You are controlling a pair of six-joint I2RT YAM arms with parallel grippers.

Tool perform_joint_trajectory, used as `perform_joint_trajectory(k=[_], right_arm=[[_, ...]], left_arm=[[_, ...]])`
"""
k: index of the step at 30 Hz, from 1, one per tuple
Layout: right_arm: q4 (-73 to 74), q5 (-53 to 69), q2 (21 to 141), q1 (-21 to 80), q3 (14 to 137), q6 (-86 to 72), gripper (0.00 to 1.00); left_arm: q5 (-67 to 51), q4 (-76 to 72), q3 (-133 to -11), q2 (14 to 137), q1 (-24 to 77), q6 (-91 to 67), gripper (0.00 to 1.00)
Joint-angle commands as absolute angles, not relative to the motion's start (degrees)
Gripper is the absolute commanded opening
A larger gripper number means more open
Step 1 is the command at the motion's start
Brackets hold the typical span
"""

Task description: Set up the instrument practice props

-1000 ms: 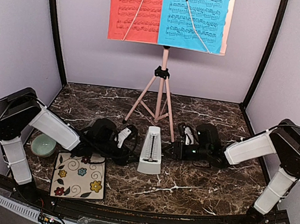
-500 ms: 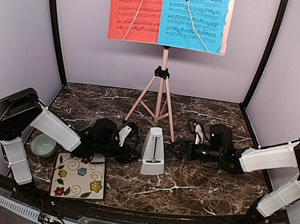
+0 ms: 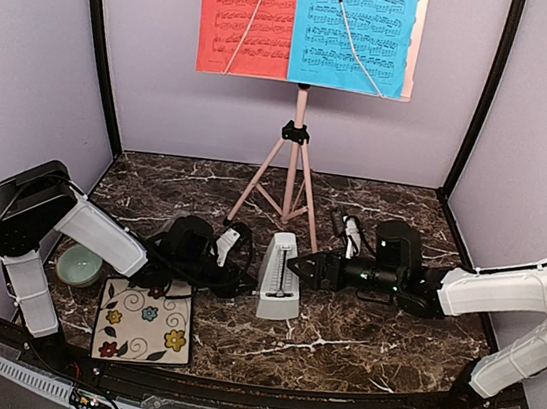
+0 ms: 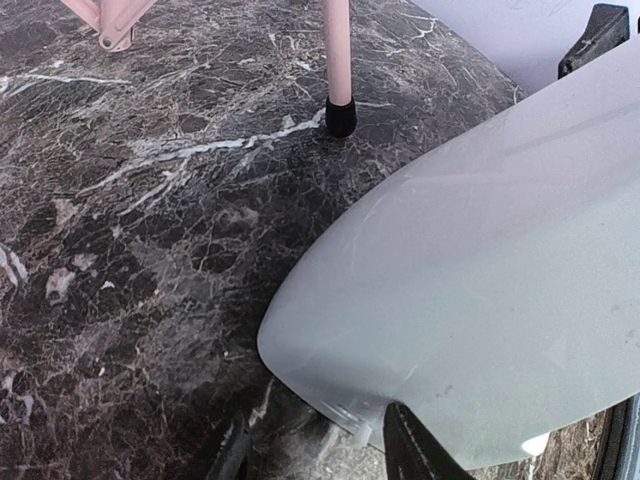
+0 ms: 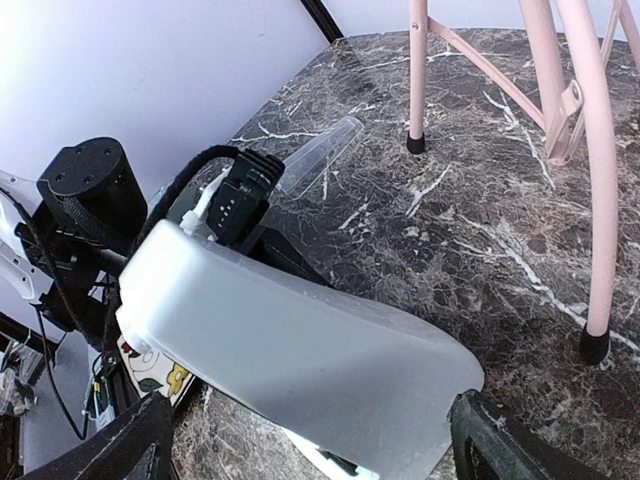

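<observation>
One square squeeze suits the right gripper [image 3: 304,267], agape at three o'clock of the small white pyramid metronome [image 3: 278,284]; left gripper [image 3: 235,274]: jaws unreadable.

The upper edge cut off the top of the pale pink tripod music stand [image 3: 296,137] with its red printed sheet [image 3: 245,19] and blue printed sheet [image 3: 355,29], whose notes were too small to read. The left arm [image 3: 103,235] hid part of the small pale green bowl [image 3: 74,267]. At the left wrist, the small white pyramid metronome [image 4: 480,300] ran blurred off the right edge. The left gripper [image 4: 320,455] showed only finger stubs, so you could not tell whether it pressed the metronome.
</observation>
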State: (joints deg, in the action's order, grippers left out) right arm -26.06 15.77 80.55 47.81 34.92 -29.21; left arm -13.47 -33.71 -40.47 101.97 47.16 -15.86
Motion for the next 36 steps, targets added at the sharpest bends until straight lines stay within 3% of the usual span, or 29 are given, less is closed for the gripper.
perform_joint_trajectory(k=[1,10,21,36], right_arm=[[-26.87,14.30,81.92,48.98,38.03,-29.13,0.95],[-24.47,10.30,83.93,50.37,40.26,-29.09,0.89],[-22.37,9.27,81.84,50.45,38.66,-28.13,0.73],[-22.23,10.03,81.49,50.51,38.06,-27.77,0.62]], left_arm=[[-13.37,-34.48,-41.64,100.54,47.47,-15.82,0.47],[-13.02,-33.68,-42.10,100.57,47.50,-15.66,0.47],[-12.39,-33.00,-42.00,100.11,47.46,-15.03,0.47],[-12.15,-32.30,-42.95,100.45,47.46,-14.41,0.47]])
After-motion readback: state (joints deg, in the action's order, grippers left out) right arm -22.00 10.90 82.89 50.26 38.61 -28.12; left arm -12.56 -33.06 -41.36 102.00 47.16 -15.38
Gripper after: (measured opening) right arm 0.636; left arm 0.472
